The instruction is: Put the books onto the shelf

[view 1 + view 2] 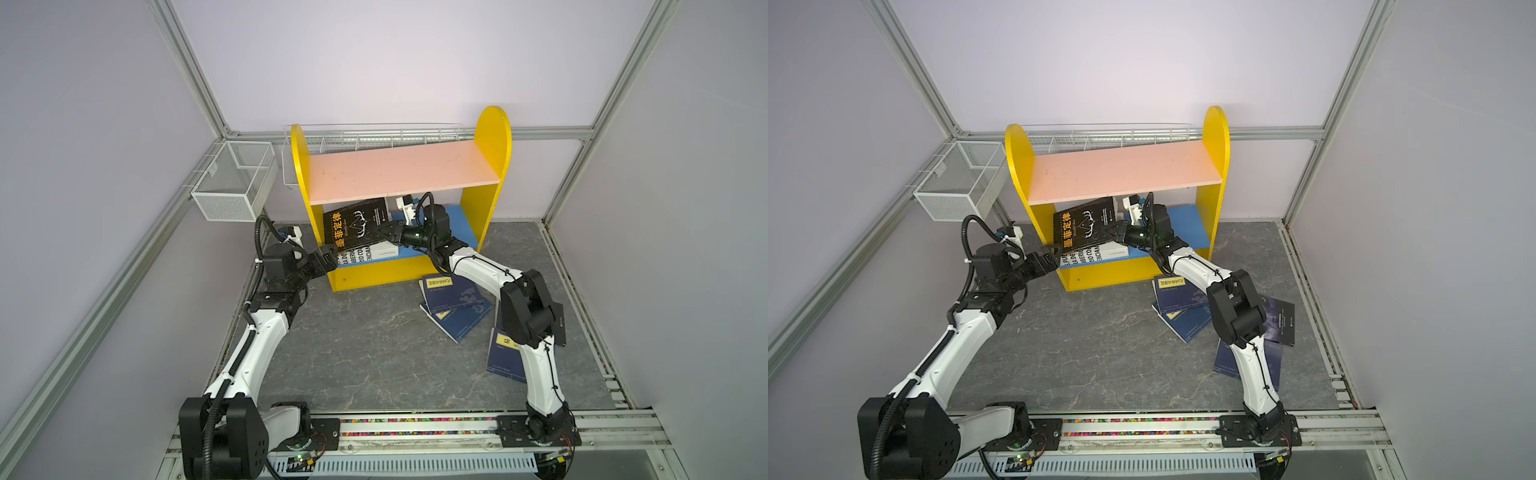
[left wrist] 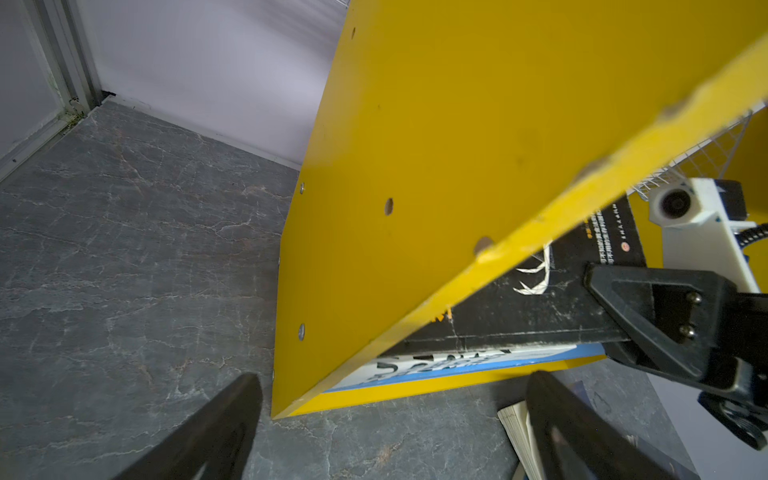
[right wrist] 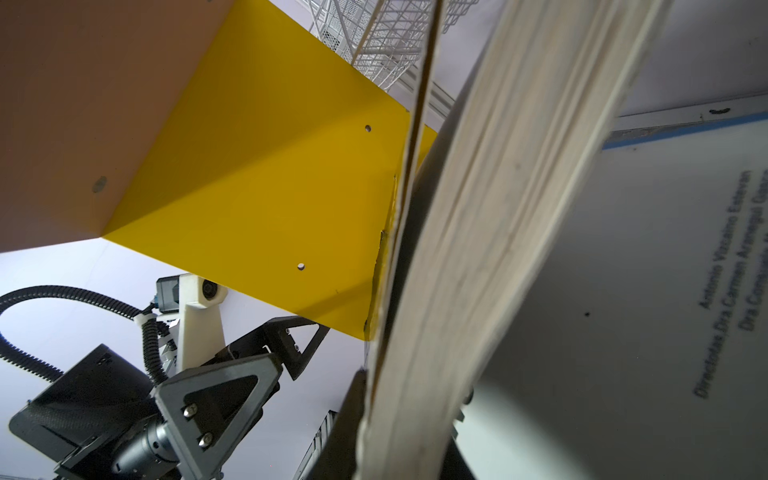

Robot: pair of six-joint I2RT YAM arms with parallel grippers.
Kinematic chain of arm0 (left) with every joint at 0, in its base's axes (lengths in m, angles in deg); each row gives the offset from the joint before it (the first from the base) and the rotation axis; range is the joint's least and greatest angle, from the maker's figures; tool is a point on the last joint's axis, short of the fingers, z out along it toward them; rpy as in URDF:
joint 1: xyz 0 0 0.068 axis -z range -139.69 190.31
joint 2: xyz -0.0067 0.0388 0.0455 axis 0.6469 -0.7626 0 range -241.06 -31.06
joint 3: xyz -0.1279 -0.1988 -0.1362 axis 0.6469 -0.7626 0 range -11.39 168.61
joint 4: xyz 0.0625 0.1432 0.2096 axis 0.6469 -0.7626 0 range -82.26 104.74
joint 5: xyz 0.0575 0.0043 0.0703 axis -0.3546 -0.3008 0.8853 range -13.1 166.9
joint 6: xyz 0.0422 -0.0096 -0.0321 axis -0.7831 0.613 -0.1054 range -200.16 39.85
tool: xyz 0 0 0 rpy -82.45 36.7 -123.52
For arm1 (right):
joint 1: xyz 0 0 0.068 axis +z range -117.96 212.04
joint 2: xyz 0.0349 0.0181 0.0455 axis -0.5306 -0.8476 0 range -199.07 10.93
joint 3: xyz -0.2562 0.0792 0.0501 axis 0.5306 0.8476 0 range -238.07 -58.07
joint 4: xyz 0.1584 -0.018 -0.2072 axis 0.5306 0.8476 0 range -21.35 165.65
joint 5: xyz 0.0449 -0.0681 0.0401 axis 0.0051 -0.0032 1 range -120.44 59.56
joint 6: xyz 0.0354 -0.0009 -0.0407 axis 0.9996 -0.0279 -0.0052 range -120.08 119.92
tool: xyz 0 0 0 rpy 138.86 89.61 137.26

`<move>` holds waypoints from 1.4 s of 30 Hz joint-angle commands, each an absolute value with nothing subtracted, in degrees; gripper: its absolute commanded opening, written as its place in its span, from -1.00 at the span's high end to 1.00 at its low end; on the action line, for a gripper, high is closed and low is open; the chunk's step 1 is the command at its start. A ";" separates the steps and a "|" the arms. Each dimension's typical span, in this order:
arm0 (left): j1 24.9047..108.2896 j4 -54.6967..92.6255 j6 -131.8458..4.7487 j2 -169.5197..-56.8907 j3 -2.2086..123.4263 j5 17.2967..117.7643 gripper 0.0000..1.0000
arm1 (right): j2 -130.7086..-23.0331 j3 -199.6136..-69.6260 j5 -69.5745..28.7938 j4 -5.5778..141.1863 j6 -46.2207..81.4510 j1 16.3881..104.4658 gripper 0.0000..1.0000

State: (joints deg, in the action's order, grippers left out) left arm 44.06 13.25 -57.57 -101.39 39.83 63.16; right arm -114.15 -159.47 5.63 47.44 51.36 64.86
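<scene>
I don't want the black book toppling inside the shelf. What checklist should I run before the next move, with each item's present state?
1. Right gripper shut on the black book's edge: ok.
2. Black book standing upright: not ok, it tilts over the white book lying flat.
3. Black book braced against the shelf's side: cannot tell.
4. Left gripper open, empty, outside the shelf's front corner: ok.
5. Blue lower board bare beside the books: ok.
6. Navy books shelved: not ok, they lie on the tabletop.

Bright even light, blurred wrist-view foregrounds
</scene>
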 commanded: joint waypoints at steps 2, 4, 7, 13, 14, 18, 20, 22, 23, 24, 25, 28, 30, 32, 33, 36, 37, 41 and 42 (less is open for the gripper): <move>43.73 19.51 -55.80 -104.10 41.61 64.21 -0.99 | -116.03 -161.66 6.43 48.77 49.38 66.17 0.65; 43.90 20.93 -55.07 -105.35 41.57 65.24 -0.99 | -116.21 -162.03 6.08 50.19 48.82 66.15 0.65; 44.49 21.51 -54.71 -107.51 42.06 65.97 -0.99 | -116.64 -162.54 6.05 51.31 48.54 66.22 0.65; 47.95 18.13 -56.77 -109.19 42.64 71.89 -0.99 | -117.12 -162.83 5.64 52.79 48.33 66.30 0.65; 48.42 17.71 -56.77 -109.20 42.42 72.87 -0.99 | -117.13 -162.90 5.59 52.97 48.26 66.28 0.65; 49.34 16.13 -55.61 -109.81 41.88 76.80 -0.99 | -117.48 -163.57 5.18 54.10 47.81 66.32 0.63; 49.40 15.15 -54.97 -110.51 41.79 78.41 -0.99 | -117.52 -164.01 4.91 55.12 47.30 66.30 0.62; 49.62 14.14 -54.41 -111.23 41.78 80.00 -0.99 | -117.43 -164.36 4.49 56.26 46.64 66.32 0.61; 49.71 13.89 -54.23 -111.55 41.74 80.32 -0.99 | -117.35 -164.58 4.30 56.71 46.47 66.28 0.60; 49.71 13.58 -54.08 -111.86 41.75 80.72 -0.99 | -117.26 -164.74 4.21 57.08 46.17 66.33 0.59; 49.84 13.20 -53.97 -112.11 41.82 81.06 -0.99 | -117.22 -164.84 4.13 57.39 45.99 66.27 0.57; 50.06 12.16 -53.79 -112.70 41.99 81.80 -1.00 | -117.01 -165.07 3.39 58.64 45.14 66.32 0.45; 50.06 11.70 -53.61 -112.79 41.96 82.29 -1.00 | -116.78 -165.39 2.85 59.90 44.31 66.31 0.40; 50.06 11.13 -53.44 -112.76 41.96 82.64 -1.00 | -116.46 -166.52 1.86 63.06 42.13 66.32 0.27; 50.06 10.82 -53.25 -112.64 41.90 82.80 -1.00 | -116.17 -167.10 0.96 64.92 40.72 66.29 0.24; 50.06 11.06 -52.74 -111.85 41.13 82.91 -1.00 | -115.22 -169.06 -1.74 69.85 37.02 66.32 0.08; 50.06 11.14 -52.65 -111.56 40.90 82.94 -1.00 | -115.02 -169.92 -2.70 71.48 35.79 66.31 0.01; 50.06 11.06 -52.46 -110.61 40.75 82.87 -1.00 | -114.21 -172.29 -6.63 76.40 32.96 66.19 -0.13; 50.02 11.06 -52.50 -110.45 40.82 82.88 -1.00 | -113.98 -172.83 -7.93 77.99 32.28 66.23 -0.16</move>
